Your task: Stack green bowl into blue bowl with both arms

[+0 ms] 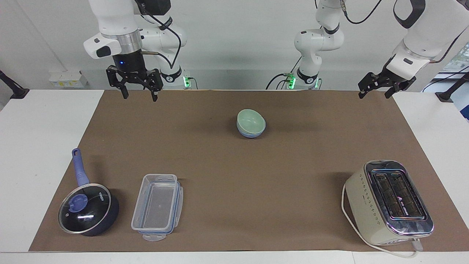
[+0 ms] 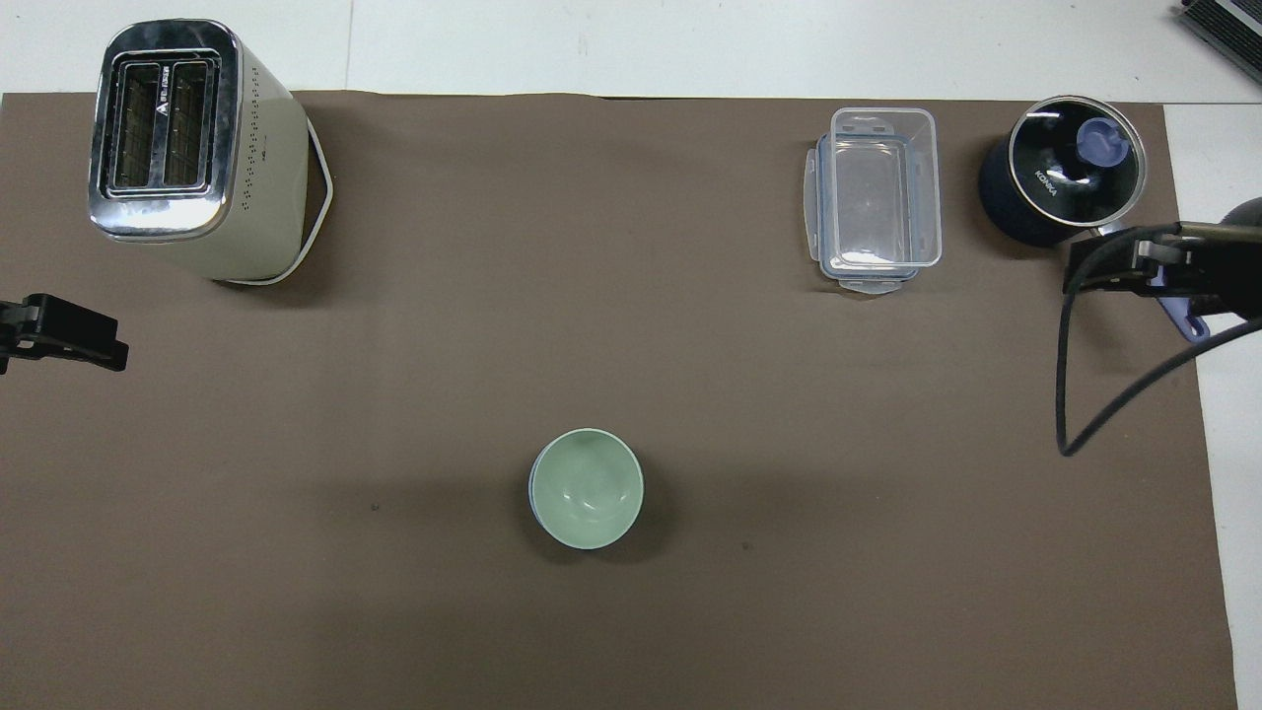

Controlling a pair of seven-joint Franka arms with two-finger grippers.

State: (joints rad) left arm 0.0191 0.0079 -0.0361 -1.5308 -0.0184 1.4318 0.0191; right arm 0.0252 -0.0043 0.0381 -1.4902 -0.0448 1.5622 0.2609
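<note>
The scene is evenly and brightly lit from above. Soft, faint shadows are cast on the brown mat [image 1: 234, 183] beside the toaster [image 1: 388, 203] and the saucepan [image 1: 88, 209]. Small glints are seen on the saucepan's glass lid and the toaster's chrome top. Both views are sharp, without noticeable edge distortion.
</note>
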